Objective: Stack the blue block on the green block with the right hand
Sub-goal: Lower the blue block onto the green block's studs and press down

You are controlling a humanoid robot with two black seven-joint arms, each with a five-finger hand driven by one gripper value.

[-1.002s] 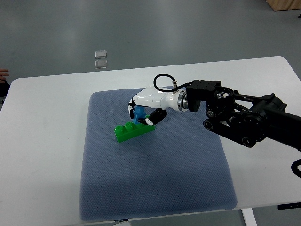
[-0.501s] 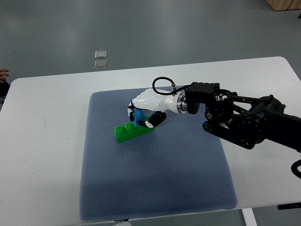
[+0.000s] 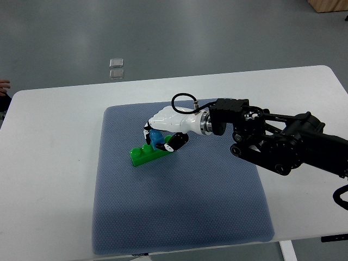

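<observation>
A long green block (image 3: 143, 155) lies on the blue-grey mat (image 3: 174, 212), left of centre. The blue block (image 3: 157, 137) sits just right of the green block's middle, mostly covered by fingers. My right hand (image 3: 159, 138), white with black fingertips, reaches in from the right and is curled around the blue block, pressing it down onto the green one. Whether the two blocks are fully seated together is hidden by the hand. The left arm does not show.
The mat lies on a white table (image 3: 49, 163). Two small clear squares (image 3: 116, 68) lie on the grey floor beyond the table's far edge. A person's fingers (image 3: 4, 85) show at the left edge. The bulky black right forearm (image 3: 277, 144) spans the mat's right side.
The right hand has moved left and down a little with the blue block. The green block has shifted slightly left with it.
</observation>
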